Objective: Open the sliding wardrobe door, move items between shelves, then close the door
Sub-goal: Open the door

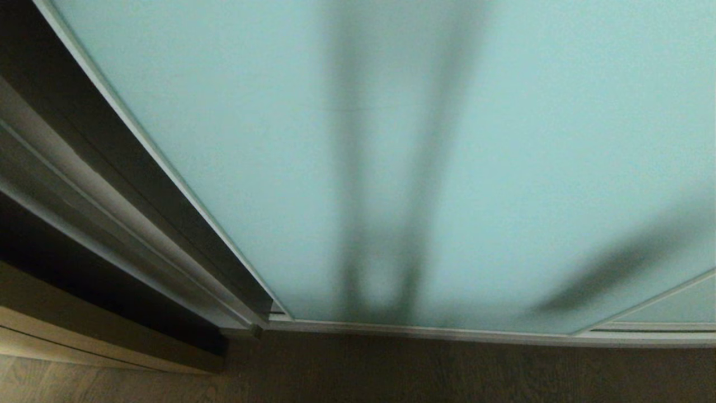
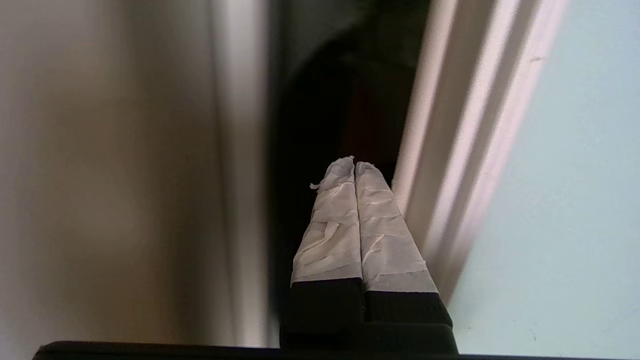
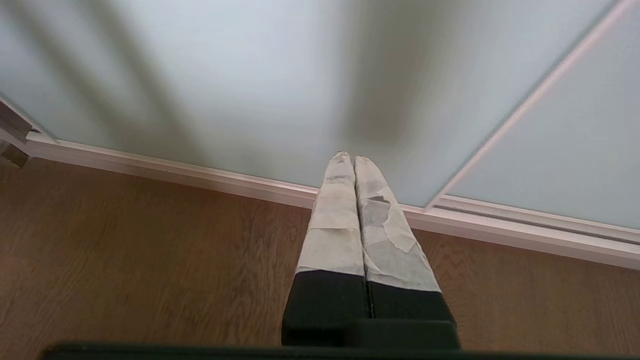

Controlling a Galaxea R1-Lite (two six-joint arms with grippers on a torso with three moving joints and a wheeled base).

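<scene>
In the left wrist view the left gripper [image 2: 354,162] has its two tape-wrapped fingers [image 2: 330,230] pressed flat together with nothing between them, and its tips sit at the centre of the frame over a narrow dark gap [image 2: 320,115]. Just right of the tips runs the thin silver-white metal frame [image 2: 450,165] that edges the sliding wardrobe door [image 2: 565,210], a tall frosted pale blue-green glass panel filling the right side of that frame; whether the tips touch the metal edge cannot be told. Left of the gap stands a blurred tan wooden cabinet front [image 2: 110,175]. In the right wrist view the right gripper [image 3: 354,157] is likewise closed and empty, its taped fingers [image 3: 335,225] hanging above the brown wooden floor [image 3: 150,260] in the lower half, near the door's bottom rail [image 3: 210,172]. In the head view the glass door [image 1: 235,112] covers most of the picture, dim upright shadows showing through its centre, with the floor along the bottom edge; neither arm appears there
</scene>
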